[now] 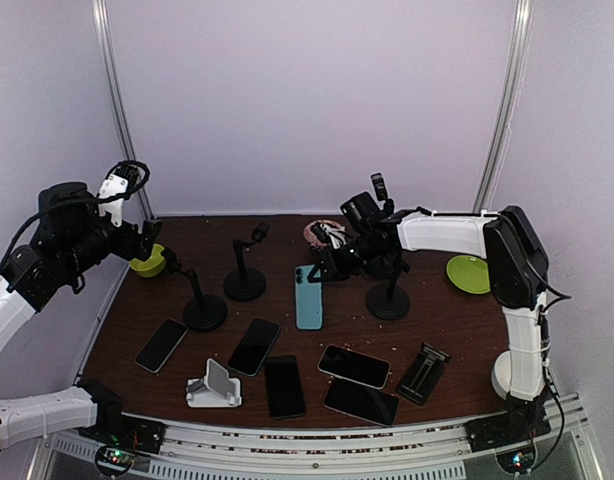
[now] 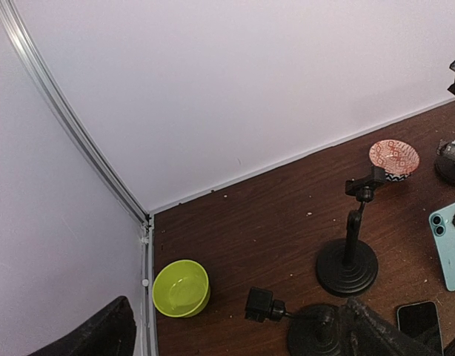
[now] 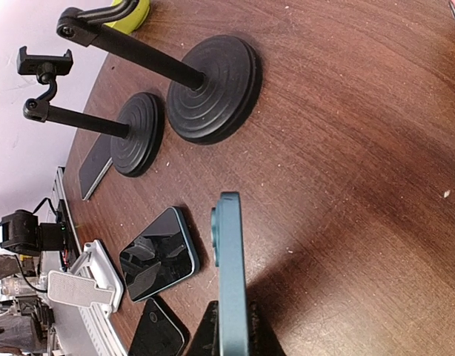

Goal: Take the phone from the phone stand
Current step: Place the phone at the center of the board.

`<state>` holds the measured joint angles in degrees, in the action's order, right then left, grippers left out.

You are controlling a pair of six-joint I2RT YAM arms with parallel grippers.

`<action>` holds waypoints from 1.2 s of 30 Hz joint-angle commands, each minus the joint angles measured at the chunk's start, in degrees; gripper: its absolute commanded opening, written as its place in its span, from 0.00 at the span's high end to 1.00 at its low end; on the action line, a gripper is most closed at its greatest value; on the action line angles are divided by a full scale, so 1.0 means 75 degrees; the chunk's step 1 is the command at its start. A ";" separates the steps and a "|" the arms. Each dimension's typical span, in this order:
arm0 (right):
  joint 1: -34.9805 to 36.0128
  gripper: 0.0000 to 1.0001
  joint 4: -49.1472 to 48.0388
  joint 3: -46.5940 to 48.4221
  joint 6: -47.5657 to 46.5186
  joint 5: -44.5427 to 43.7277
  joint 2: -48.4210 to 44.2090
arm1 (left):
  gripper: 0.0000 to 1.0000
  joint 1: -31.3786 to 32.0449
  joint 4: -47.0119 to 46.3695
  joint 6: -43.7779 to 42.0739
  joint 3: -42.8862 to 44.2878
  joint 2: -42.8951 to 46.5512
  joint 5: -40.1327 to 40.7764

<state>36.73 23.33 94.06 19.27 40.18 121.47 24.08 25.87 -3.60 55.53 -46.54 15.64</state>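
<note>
The phone (image 1: 309, 297) is teal and hangs with its camera end up over the middle of the table. My right gripper (image 1: 332, 266) is shut on its upper end. In the right wrist view the phone (image 3: 231, 267) shows edge-on above the wood, with the right gripper (image 3: 233, 335) pinching it and a dark fingertip (image 3: 210, 335) pressed to each face. A black phone stand (image 1: 388, 300) with a round base stands just right of that gripper. My left gripper (image 1: 152, 240) hovers at the back left, open and holding nothing. Its fingers (image 2: 94, 337) sit wide apart at the frame's bottom.
Two more black round-base stands (image 1: 245, 283) (image 1: 204, 312) stand left of the phone. Several dark phones (image 1: 354, 365) lie flat near the front, beside a white stand (image 1: 213, 388) and a black folding stand (image 1: 423, 372). A green bowl (image 2: 181, 288), a patterned bowl (image 2: 394, 157) and a green plate (image 1: 468, 272) sit at the back.
</note>
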 commanded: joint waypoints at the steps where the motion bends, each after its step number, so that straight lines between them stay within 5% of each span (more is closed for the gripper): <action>1: -0.0124 0.89 0.0075 -0.0106 0.0061 -0.0190 0.0165 | 0.03 -0.0022 -0.0121 -0.0118 -0.0068 0.0042 0.0036; 17: -0.0301 0.69 0.0470 -0.0146 0.0094 -0.0600 0.0214 | 0.03 -0.0011 -0.0115 -0.0118 -0.0091 0.0105 0.0046; 36: -0.0230 0.31 0.1501 -0.0066 -0.0219 -0.1977 -0.0562 | 0.03 -0.0010 -0.0121 -0.0056 -0.0091 0.0127 0.0103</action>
<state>34.96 31.70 93.67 19.18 29.17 122.58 24.08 25.87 -3.92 55.48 -46.30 15.68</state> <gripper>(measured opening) 0.663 0.971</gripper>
